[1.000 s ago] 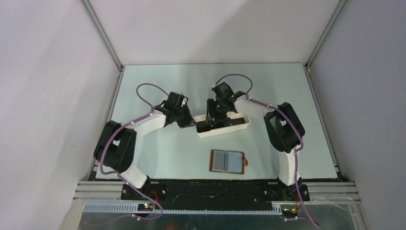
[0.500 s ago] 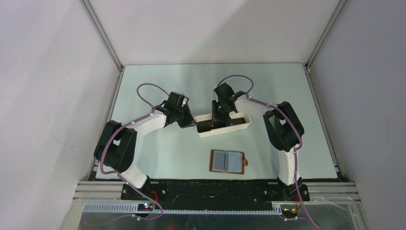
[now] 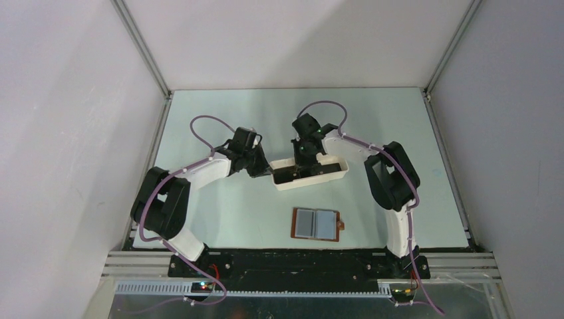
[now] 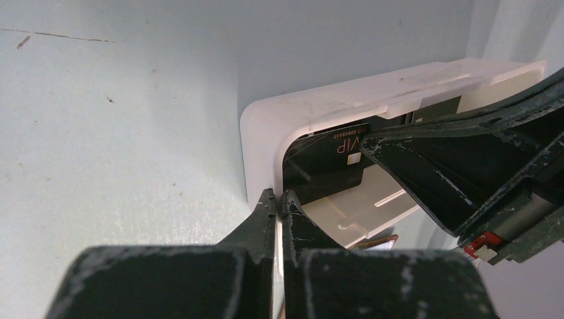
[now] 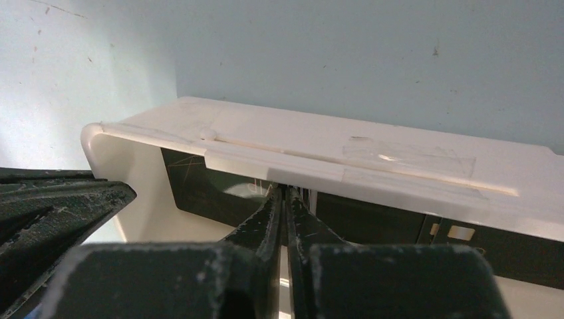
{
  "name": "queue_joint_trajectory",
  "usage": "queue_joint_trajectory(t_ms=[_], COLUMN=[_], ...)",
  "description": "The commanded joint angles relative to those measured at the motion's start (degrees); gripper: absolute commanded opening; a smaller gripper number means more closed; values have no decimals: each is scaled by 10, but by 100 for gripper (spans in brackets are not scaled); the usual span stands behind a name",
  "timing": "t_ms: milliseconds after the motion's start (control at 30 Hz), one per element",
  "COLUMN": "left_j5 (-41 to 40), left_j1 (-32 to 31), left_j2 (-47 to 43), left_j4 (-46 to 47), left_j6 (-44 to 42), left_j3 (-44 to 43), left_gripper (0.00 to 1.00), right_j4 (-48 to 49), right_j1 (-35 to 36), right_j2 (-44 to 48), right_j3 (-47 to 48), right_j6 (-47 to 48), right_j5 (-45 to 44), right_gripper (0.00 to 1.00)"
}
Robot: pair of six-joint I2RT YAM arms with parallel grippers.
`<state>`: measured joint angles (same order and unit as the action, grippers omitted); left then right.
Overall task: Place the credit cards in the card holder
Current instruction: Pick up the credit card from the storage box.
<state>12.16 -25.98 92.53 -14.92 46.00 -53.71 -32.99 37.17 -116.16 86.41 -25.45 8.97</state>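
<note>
The white tray [image 3: 336, 172] stands at mid-table with black credit cards [image 5: 196, 189] on edge inside it, leaning on its far wall. One card with "VIP" lettering [image 4: 327, 154] shows at the tray's left end. My left gripper [image 4: 279, 199] is shut on the tray's left end wall [image 4: 261, 143]. My right gripper [image 5: 284, 193] reaches down into the tray, its jaws pressed together on the thin edge of a card under the tray's lip [image 5: 279, 156]. The card holder [image 3: 316, 224] lies open on the table nearer the arm bases, brown outside with grey pockets facing up, no gripper near it.
White enclosure walls and aluminium posts [image 3: 141, 50] ring the table. The right gripper's finger [image 4: 459, 166] fills the right half of the left wrist view, close to my left gripper. The two grippers meet in the top view at the tray's left half [image 3: 286, 174].
The right gripper's jaws have closed inside the tray and the wrist has shifted slightly left. Left arm, tray and card holder have not moved.
</note>
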Motion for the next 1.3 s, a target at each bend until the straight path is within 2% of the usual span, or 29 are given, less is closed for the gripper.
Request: queue_joint_trajectory(t_ms=[0, 133, 300, 433, 600, 800, 933, 1133, 1267], left_j5=[7, 6, 6, 8, 9, 8, 9, 10, 10], left_j1=[-15, -15, -16, -16, -16, -17, -17, -17, -17], left_j2=[30, 29, 31, 31, 31, 32, 33, 32, 32], left_j4=[-30, -29, -30, -30, -30, -29, -30, -30, -30], left_j6=[-21, -21, -21, -21, -21, -22, -22, -22, -22], left_j3=[9, 9, 8, 7, 8, 6, 6, 6, 6], left_gripper=[0, 0, 0, 0, 0, 0, 0, 0, 0], right_j4=[-5, -6, 13, 46, 136, 148, 127, 98, 93], right_j1=[27, 35, 38, 31, -2, -15, -17, -14, -12], right_j2=[14, 25, 39, 52, 75, 69, 54, 40, 24], right_j3=[43, 44, 41, 27, -30, -36, -34, -32, -25], right_j6=[9, 9, 9, -9, -60, -68, -61, -41, -35], right_j5=[-2, 6, 49, 99, 184, 216, 200, 172, 174], right_gripper=[4, 0, 0, 0, 0, 2, 5, 28, 34])
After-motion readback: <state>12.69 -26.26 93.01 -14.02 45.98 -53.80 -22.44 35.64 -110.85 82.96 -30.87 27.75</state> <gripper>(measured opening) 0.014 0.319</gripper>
